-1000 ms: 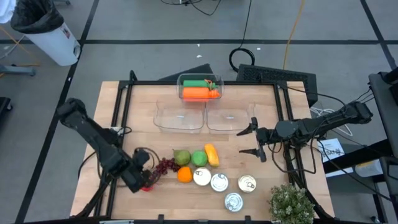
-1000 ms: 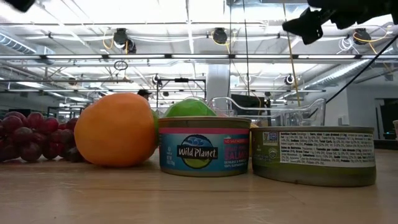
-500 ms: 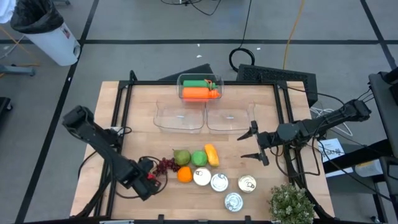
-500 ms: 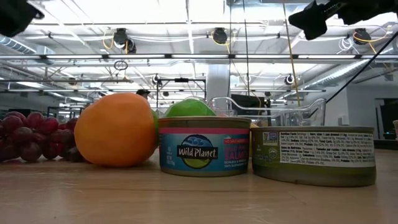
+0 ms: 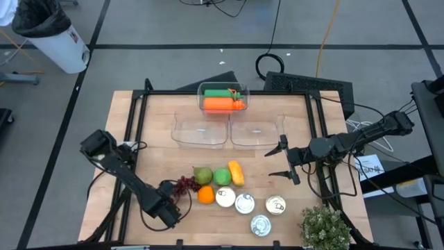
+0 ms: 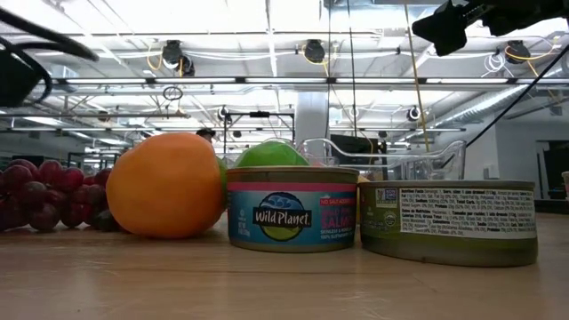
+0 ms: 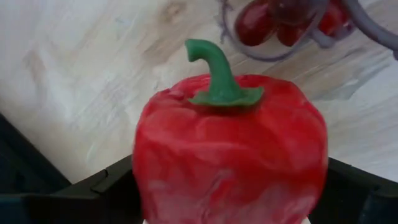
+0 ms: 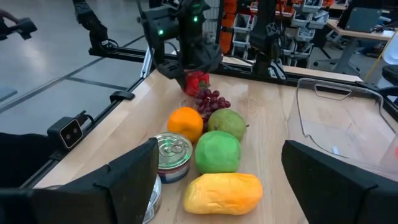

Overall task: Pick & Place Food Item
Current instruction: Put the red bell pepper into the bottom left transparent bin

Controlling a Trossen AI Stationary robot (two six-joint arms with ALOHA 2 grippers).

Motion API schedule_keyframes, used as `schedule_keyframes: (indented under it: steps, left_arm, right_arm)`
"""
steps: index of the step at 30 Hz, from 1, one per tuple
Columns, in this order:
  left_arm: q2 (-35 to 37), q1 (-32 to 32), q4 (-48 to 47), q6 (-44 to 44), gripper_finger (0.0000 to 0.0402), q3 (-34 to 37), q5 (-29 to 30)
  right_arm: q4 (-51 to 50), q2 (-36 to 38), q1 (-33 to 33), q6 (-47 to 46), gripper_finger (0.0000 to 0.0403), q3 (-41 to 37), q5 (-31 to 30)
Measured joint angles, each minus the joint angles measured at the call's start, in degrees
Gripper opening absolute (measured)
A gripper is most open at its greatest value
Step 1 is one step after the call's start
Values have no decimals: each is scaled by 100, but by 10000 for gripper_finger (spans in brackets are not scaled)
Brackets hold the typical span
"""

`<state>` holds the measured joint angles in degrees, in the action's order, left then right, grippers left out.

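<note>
Left gripper [image 5: 168, 206] is sitting low at the front-left of the table [image 5: 156, 121], w/ the red pepper [image 7: 229, 152] filling the space between its fingers [image 7: 102, 186]. Can't tell if it's actually gripping or just loose around it. Pepper is sitting just beside the grapes [image 5: 184, 185], which are next to the orange [image 5: 206, 195]. Right gripper [image 5: 283, 160] is hanging above the table's right side, jaws wide apart, holding nothing, looking toward the mango [image 8: 224, 193] and the cans [image 5: 245, 203].
</note>
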<state>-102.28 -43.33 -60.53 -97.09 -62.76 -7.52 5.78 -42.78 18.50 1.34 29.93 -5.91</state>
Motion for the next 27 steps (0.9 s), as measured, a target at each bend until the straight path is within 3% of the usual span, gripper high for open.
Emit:
schedule_keyframes:
  steps: [3,8,12,15,20,24,27]
  left_arm:
    - [-107,49,199,440,336,-12,-12]
    - [92,185,54,642,280,-20,-131]
    - [608,238,-32,630,279,-44,250]
    - [1085,317,54,551,279,-44,923]
    - [1878,511,362,910,285,-44,2555]
    - [2344,802,1009,2221,298,-44,3996]
    - [2543,1267,1544,3576,296,-46,4388]
  right_arm:
    - [0,0,0,0,320,0,0]
    - [0,2,-2,0,320,0,-2]
    - [0,2,-2,-2,320,0,-2]
    - [0,2,-2,2,320,0,-2]
    - [0,2,-2,15,320,0,-4]
    - [0,0,-2,95,320,0,-7]
    - [2,0,-4,133,320,0,-7]
